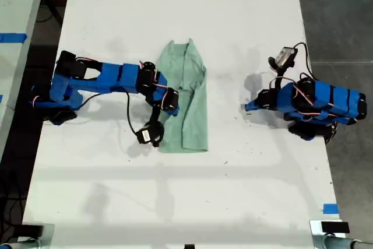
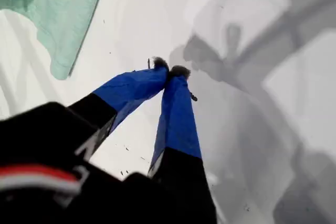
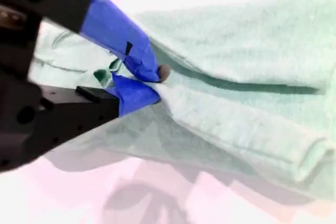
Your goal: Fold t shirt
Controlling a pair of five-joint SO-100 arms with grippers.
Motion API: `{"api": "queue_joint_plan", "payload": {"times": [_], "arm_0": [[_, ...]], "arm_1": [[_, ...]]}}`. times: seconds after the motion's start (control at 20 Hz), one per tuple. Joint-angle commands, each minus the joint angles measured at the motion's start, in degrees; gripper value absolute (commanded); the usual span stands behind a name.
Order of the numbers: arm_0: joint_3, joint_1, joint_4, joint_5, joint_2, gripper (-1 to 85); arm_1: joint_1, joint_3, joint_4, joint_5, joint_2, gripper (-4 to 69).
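Second tool [image 3: 155, 85] nipped shut on t shirt [image 1: 189, 94] fold, cloth bunched between its tips, shirt half-folded mid-surface [image 1: 175, 16]. First tool [image 2: 169, 70] closed, empty, parked well away from shirt. Risk: thin pinch slips when pulled, or drags lower layer along, undoing fold.

T shirt [image 1: 187, 100] lies near table [image 1: 175, 202] centre, folded lengthwise into narrow strip. My second gripper [image 3: 155, 83] rests on shirt's edge toward exterior view's left, tips pinched on fabric fold; its arm reaches in from exterior view's left. My first gripper [image 2: 170, 70], tips together over bare table, sits well apart from shirt, toward exterior view's right.
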Motion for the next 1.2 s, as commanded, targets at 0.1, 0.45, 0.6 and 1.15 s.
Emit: {"api": "queue_joint_plan", "payload": {"times": [0.1,0.45,0.6,1.15], "arm_0": [[-4.22,-1.14,-7.56,3.08,-5.1,15.2],[-4.83,-2.46,-1.32,6.06,5.1,13.0],[-2.81,-3.34,4.75,4.66,20.04,0.1],[103.01,-6.77,-23.64,-7.29,114.35,0.1]], "arm_1": [[0.26,2.02,0.09,-0.09,0.79,1.4],[0.26,1.93,0.09,-0.18,0.79,1.4],[0.26,1.93,0.09,-0.26,0.79,1.4],[0.26,2.02,0.09,0.0,0.79,1.4]]}}
